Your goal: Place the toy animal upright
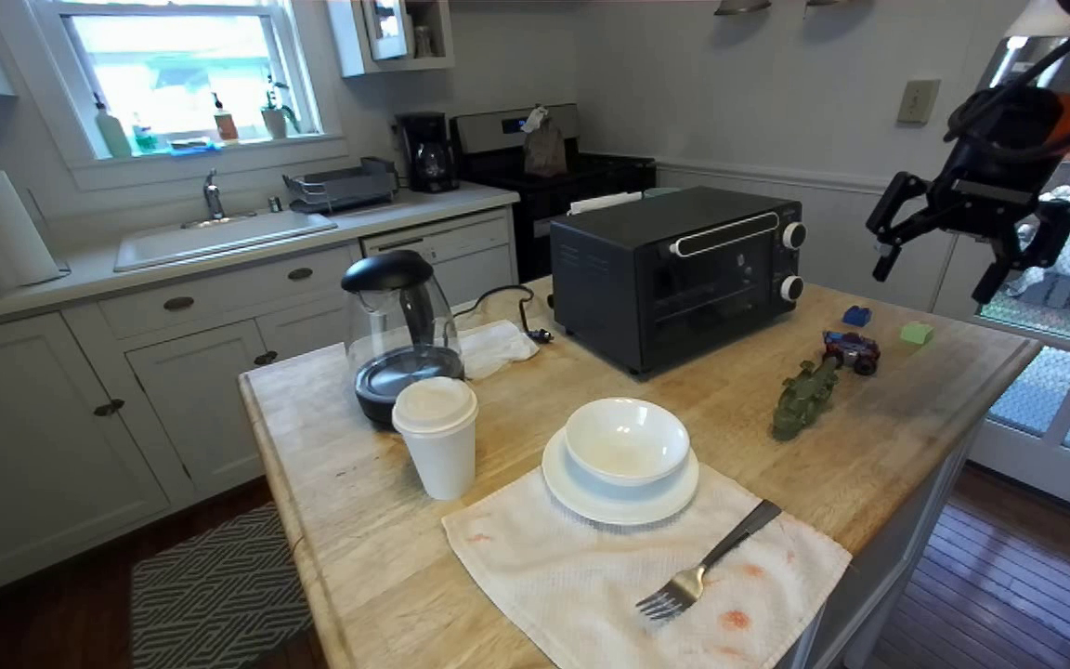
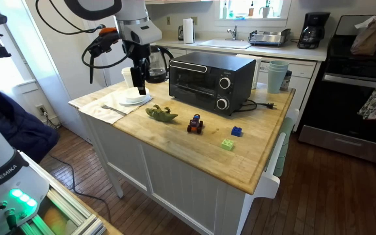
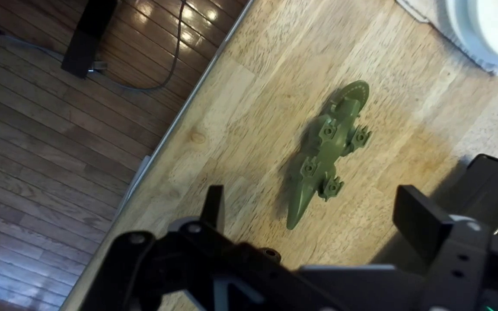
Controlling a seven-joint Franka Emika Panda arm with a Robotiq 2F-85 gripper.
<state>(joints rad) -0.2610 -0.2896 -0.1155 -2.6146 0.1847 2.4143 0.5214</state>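
The toy animal is a dark green crocodile-like figure that lies on its back on the wooden table, feet up. It shows in both exterior views (image 1: 804, 400) (image 2: 161, 114) and in the wrist view (image 3: 330, 149), where its tail points toward the jaws. My gripper (image 1: 932, 279) is open and empty, high above the table and apart from the toy. In an exterior view the gripper (image 2: 141, 91) is seen from the side, above and slightly beside the toy. In the wrist view its fingers (image 3: 308, 201) are wide apart, with the toy's tail between and below them.
A small toy truck (image 2: 195, 124), a blue brick (image 2: 236, 131) and a light green brick (image 2: 227, 144) lie near the toy. A black toaster oven (image 2: 207, 81), a bowl on a plate (image 1: 626, 441), a fork (image 1: 707, 562), a white cup (image 1: 439, 437) and a kettle (image 1: 405, 325) share the table.
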